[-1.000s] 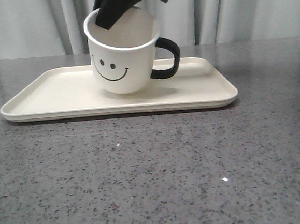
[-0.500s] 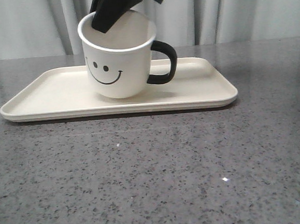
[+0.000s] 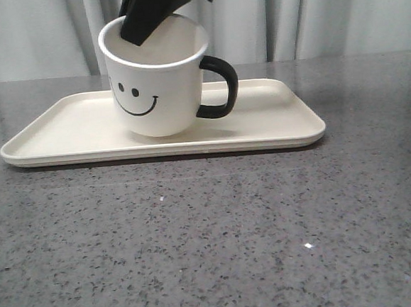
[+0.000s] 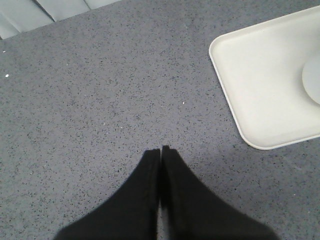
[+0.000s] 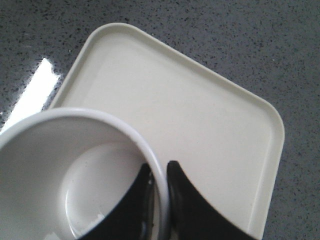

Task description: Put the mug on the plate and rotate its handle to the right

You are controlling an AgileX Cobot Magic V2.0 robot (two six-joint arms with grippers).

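The white mug [image 3: 156, 93] with its black smiley face hangs tilted over the middle of the cream plate [image 3: 274, 119]. Its base is close to the plate's surface; I cannot tell if it touches. The black handle [image 3: 219, 86] points right. My right gripper [image 3: 153, 15] comes down from above and is shut on the mug's rim, one finger inside and one outside. The right wrist view shows that gripper [image 5: 159, 170] pinching the mug [image 5: 60, 165] wall above the plate [image 5: 200, 115]. My left gripper [image 4: 161, 148] is shut and holds nothing, over bare table beside a corner of the plate [image 4: 260, 75].
The plate lies on a grey speckled tabletop [image 3: 212, 238]. A pale curtain [image 3: 337, 15] hangs behind the table's far edge.
The mug has shifted left over the plate in my right gripper, still tilted, with the handle still pointing right.
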